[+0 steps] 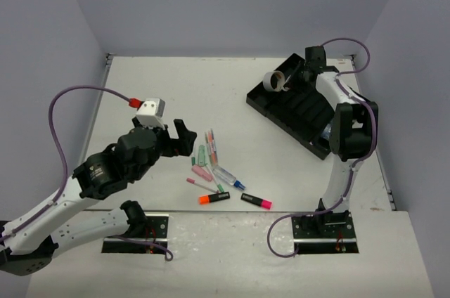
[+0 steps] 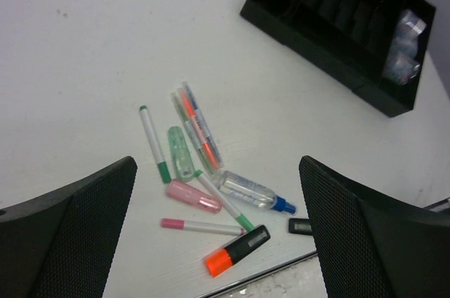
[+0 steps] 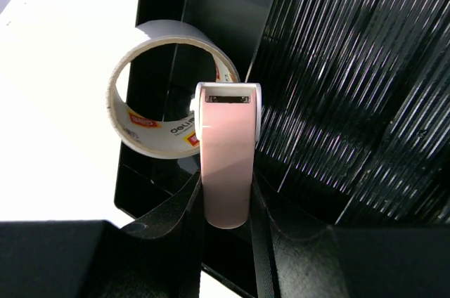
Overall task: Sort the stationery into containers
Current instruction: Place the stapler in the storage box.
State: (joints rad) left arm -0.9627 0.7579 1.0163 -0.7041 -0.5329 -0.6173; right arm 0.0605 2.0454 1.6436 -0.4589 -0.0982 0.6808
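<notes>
Right hand (image 3: 225,196): narrow, clamped on the pink item (image 3: 226,147); above the end of the tray (image 3: 337,101), just beside the tape ring (image 3: 158,129)
Pink item: light, stiff, smooth; take its flat sides midway
Left hand (image 2: 216,171): wide, empty, over the thin pens (image 2: 153,145) on the worktop (image 2: 84,45)
Count: two highlighters (image 2: 238,249); six thin pens; one tape ring

White tape ring (image 1: 273,81) stands at far-left corner of big flat black plastic compartment tray (image 1: 292,112). Pink oblong item (image 3: 226,143), btwn my R gripper (image 3: 225,194) fingers, hangs over tray's left end, just beside ring. Shiny silver-blue cubes (image 2: 404,45) lie in tray's near-right end. Loose pens & highlighters (image 1: 218,168) lie well left of tray, w/ my L gripper (image 1: 181,138) further left.
</notes>
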